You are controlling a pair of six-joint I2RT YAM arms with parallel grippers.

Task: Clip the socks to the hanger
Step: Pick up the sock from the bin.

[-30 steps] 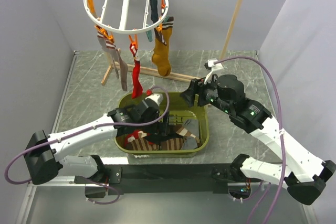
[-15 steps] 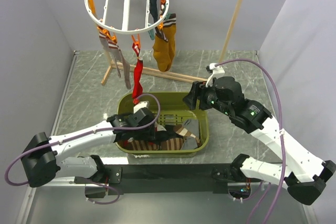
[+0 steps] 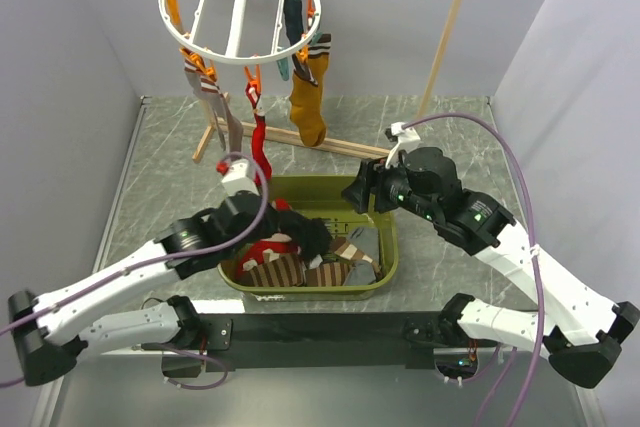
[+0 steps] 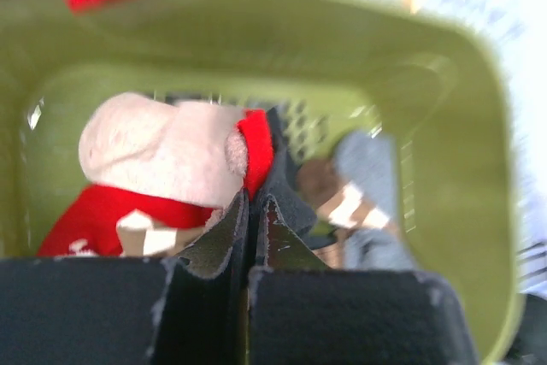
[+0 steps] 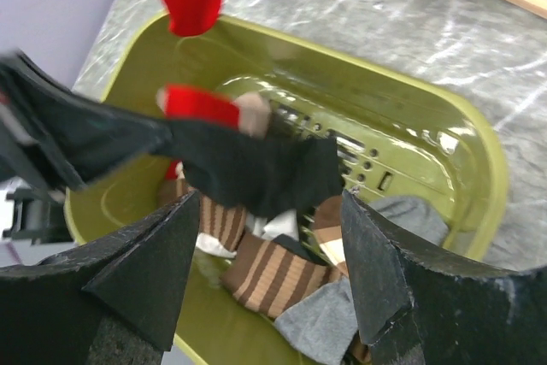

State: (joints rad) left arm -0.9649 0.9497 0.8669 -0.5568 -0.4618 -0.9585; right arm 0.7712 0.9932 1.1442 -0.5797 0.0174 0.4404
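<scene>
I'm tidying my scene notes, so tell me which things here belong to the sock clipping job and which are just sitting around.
Part of the job:
- white ring hanger
- red sock and mustard sock, clipped to it
- loose socks in the green bin
- dark sock, pinched in the left gripper

Just there:
- the green bin itself
- wooden rack behind

white link shells and black joint housings on both — left arm (image 3: 130, 272), right arm (image 3: 520, 252). a purple cable (image 3: 455, 116) loops along each. small green lights (image 3: 480, 213) dot the right arm's black housing. fingers (image 5: 145, 271) are black, wedge-shaped, matte, rough-edged.
</scene>
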